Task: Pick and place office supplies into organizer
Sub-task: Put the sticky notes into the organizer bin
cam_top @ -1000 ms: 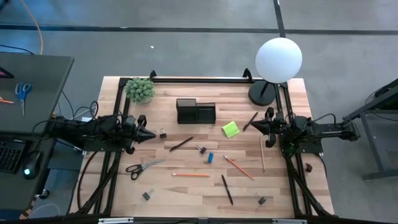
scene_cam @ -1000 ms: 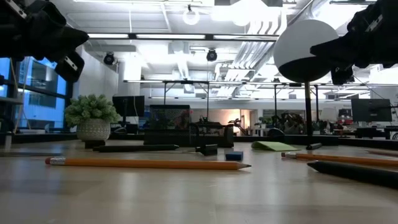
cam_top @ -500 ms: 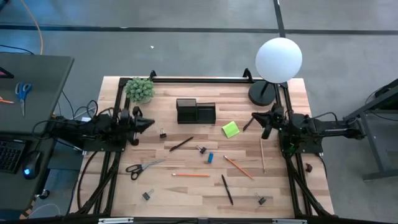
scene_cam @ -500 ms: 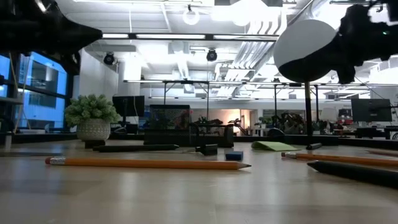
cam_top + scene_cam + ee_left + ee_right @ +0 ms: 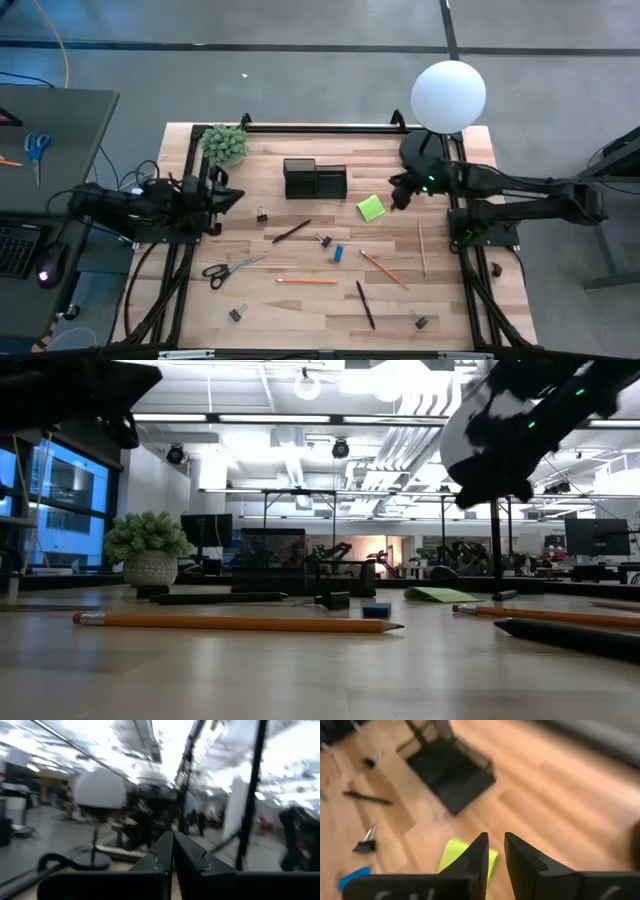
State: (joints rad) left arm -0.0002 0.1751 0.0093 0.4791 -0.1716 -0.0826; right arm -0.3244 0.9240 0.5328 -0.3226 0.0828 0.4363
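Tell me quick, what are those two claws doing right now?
Left end effector: closed, holding nothing.
Right end effector: slightly open, empty, above the lime-green sticky-note pad.

Even, bright overhead light — soft shadows, ceiling glare, heavily motion-blurred wrist views.

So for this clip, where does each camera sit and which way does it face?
High: overhead, looking straight down; both arms, right pincer near sticky-note pad.
Low: at tabletop height, looking across an orange pencil; arms enter from above.
Left wrist: looks level at the globe lamp; own fingers together.
Right wrist: looks down; shares pad and organizer with high.
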